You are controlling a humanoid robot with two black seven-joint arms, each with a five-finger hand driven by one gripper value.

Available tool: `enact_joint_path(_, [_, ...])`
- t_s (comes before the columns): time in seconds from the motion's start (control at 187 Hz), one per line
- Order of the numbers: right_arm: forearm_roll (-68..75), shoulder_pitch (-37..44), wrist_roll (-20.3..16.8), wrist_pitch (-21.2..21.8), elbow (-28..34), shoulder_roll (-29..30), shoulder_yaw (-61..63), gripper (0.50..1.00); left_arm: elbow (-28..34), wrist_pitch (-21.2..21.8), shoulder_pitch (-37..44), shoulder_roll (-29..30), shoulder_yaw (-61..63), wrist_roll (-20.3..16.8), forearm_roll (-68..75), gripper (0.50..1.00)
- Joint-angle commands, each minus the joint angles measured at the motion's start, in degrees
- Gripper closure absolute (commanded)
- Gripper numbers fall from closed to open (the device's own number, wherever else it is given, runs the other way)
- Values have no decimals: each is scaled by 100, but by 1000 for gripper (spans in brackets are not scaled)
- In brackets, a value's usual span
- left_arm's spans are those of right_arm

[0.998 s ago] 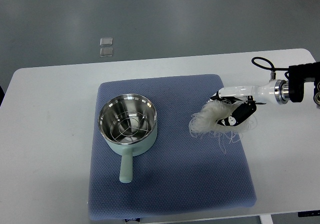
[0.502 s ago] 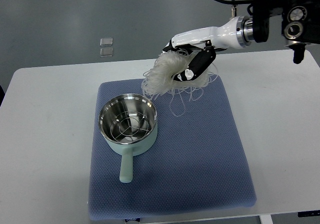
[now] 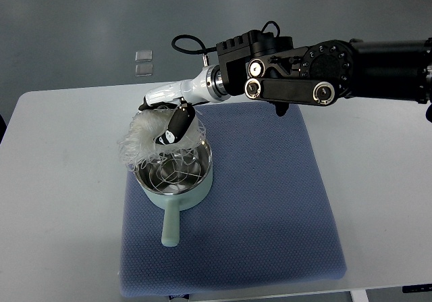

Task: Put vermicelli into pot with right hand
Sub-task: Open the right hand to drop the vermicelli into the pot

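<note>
My right hand [image 3: 169, 121] reaches in from the right edge and is shut on a white bundle of vermicelli [image 3: 146, 134]. It holds the bundle just above the far rim of the mint-green pot [image 3: 172, 173], with loose strands hanging over the rim and into the steel bowl. The pot stands on the blue mat [image 3: 270, 200], its handle [image 3: 171, 226] pointing toward the near edge. A wire rack shows inside the pot. The left arm is out of view.
The mat lies on a white table [image 3: 61, 180]. The black forearm [image 3: 324, 69] crosses above the mat's far right part. Two small clear squares [image 3: 142, 63] lie on the grey floor beyond the table.
My right hand has carried the vermicelli left, from above the mat's far edge to just over the pot's far rim. The forearm now stretches further across the picture.
</note>
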Motion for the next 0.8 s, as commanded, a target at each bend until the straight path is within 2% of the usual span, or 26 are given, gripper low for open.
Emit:
enact_joint_path(0.0, [-40,-264,-4,-54,-248,177,1,1000,2,0,1,0,0,0,0,500])
enact_joint_path(0.155, [-93,-571,-4,-264,-467,274,10,1000,2,0,1,0,-9,0,0,500])
enact_joint_path(0.16, [-84,-580,-4,-273,-467,274,10,975,2,0,-8,0,-9,0,0,500])
enact_joint_path(0.165, [-84,-580,-4,-273,-467,274,10,975,2,0,-8,0,-9,0,0,500])
enact_joint_path(0.171, [-84,-589,-4,-282,-467,274,10,904,2,0,0,0,-9,0,0,500])
enact_joint_path(0.176, [-84,-589,-4,-282,-467,274,10,904,2,0,1,0,-9,0,0,500])
enact_joint_path(0.181, [-84,-598,-4,-291,-476,274,10,835,2,0,1,0,-9,0,0,500])
enact_joint_path(0.187, [-84,-598,-4,-291,-476,274,10,834,2,0,1,0,-9,0,0,500])
enact_joint_path(0.192, [-76,-615,-4,-291,-476,274,18,779,2,0,1,0,-9,0,0,500])
enact_joint_path(0.198, [-75,-615,-4,-291,-476,274,18,779,2,0,1,0,-9,0,0,500])
enact_joint_path(0.203, [-75,-624,-4,-282,-476,274,18,732,2,0,1,0,-9,0,0,500])
enact_joint_path(0.208, [-75,-624,-4,-282,-476,274,18,732,2,0,1,0,-9,0,0,500])
enact_joint_path(0.214, [-75,-641,-4,-282,-476,274,18,699,2,0,1,0,-9,0,0,500])
enact_joint_path(0.224, [-75,-650,-4,-282,-476,274,18,681,2,0,1,0,-9,0,0,500])
enact_joint_path(0.272, [-84,-694,-4,-273,-476,274,18,656,10,0,1,0,-9,0,0,500])
enact_joint_path(0.31, [-84,-703,-4,-265,-468,274,18,597,10,0,1,0,-9,0,0,500])
enact_joint_path(0.331, [-84,-712,-4,-256,-476,274,18,581,10,0,1,0,-18,0,0,500])
enact_joint_path(0.577, [4,-703,-4,-221,-467,-16,220,576,19,0,1,0,-9,0,0,500])
enact_joint_path(0.705, [21,-774,31,-256,-467,-455,1082,576,19,0,1,0,-9,0,0,500])
enact_joint_path(0.795, [118,-1248,49,-291,-467,-912,1890,576,28,0,1,0,-9,0,0,500])
